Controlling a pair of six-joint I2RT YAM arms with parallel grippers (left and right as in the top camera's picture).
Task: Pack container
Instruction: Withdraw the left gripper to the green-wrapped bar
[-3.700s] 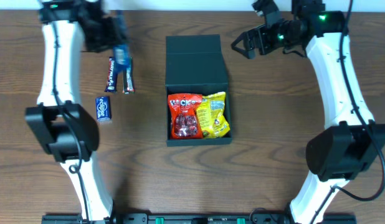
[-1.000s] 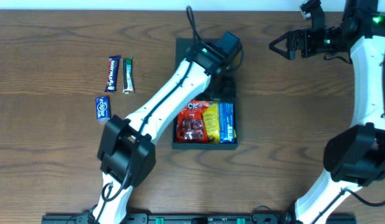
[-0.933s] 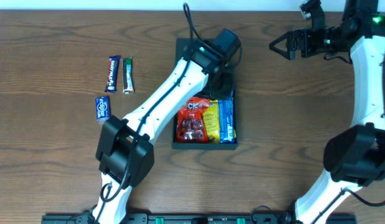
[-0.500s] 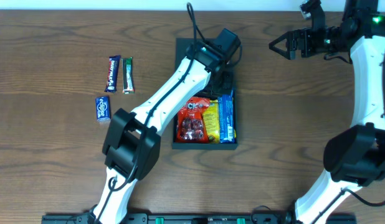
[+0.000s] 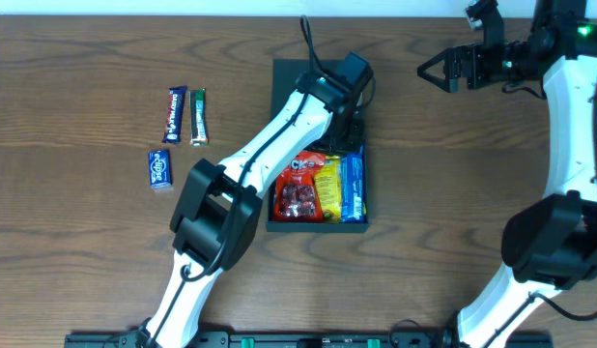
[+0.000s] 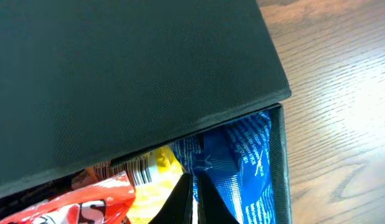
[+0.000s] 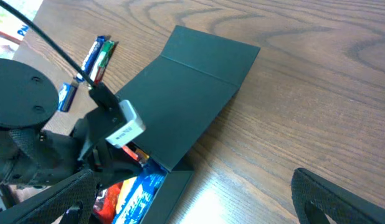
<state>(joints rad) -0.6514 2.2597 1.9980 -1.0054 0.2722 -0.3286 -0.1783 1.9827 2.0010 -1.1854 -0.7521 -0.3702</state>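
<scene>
Container is set mid-desk, open half nearest, w/ red packet, yellow packet and blue packet laid side by side inside. Just beyond, the left tool is seen pressed together, nothing pinched, tips by the yellow/blue packets. Lid overhangs the packets' far ends, hinged at the box's far side. Box is judged light, stiff, matte, not slippery. The flap prob. swings freely, so it is best taken at its free far edge. Right tool, far right, is spread wide, well apart.
</scene>
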